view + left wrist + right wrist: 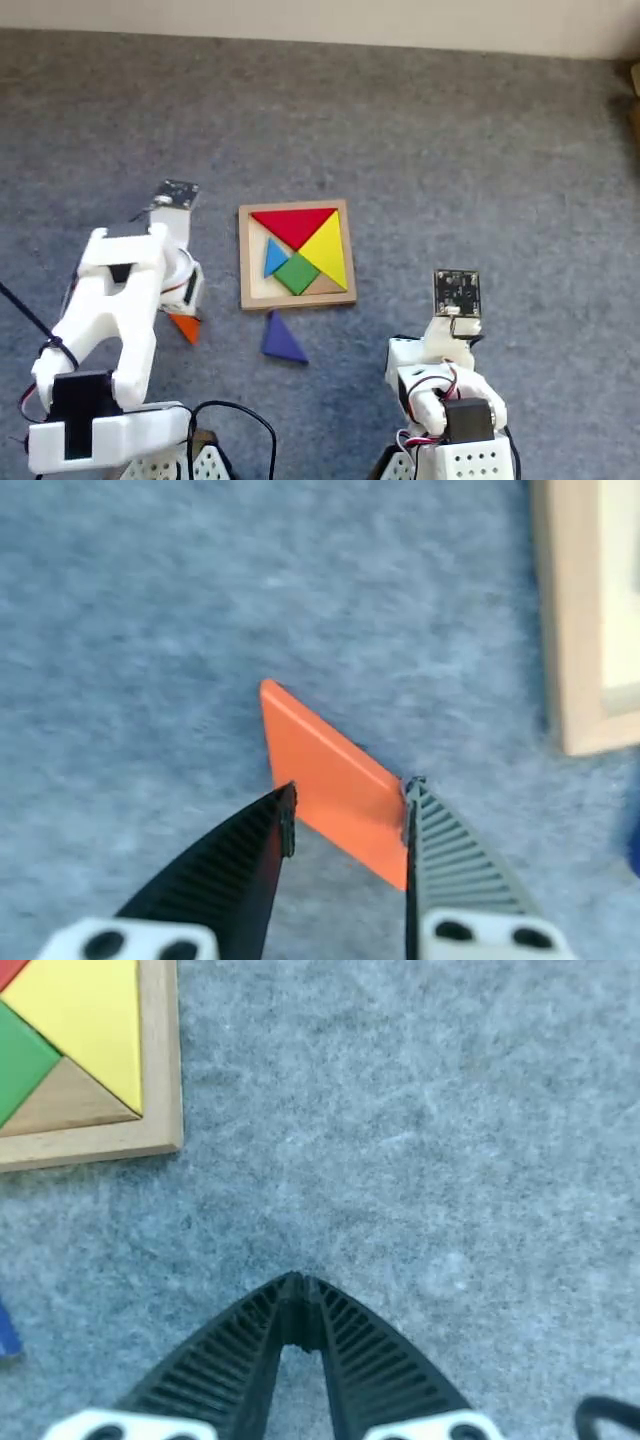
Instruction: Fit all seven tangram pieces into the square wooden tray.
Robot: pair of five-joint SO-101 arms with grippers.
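The square wooden tray [244, 262] lies mid-table and holds a red triangle [293, 225], a yellow triangle [328, 252], a small blue triangle [274, 258] and a green square [296, 272]. An orange parallelogram [335, 775] lies on the carpet left of the tray, and my left gripper [350, 792] is shut on its two edges. A dark blue triangle [282, 338] lies just in front of the tray. My right gripper [300, 1285] is shut and empty over bare carpet, right of the tray's front corner [160, 1130].
Grey carpet covers the whole table. The left arm [110, 310] stands left of the tray, the right arm [450, 390] at the front right. Black cables [235, 415] trail between the bases. Open carpet lies behind and to the right of the tray.
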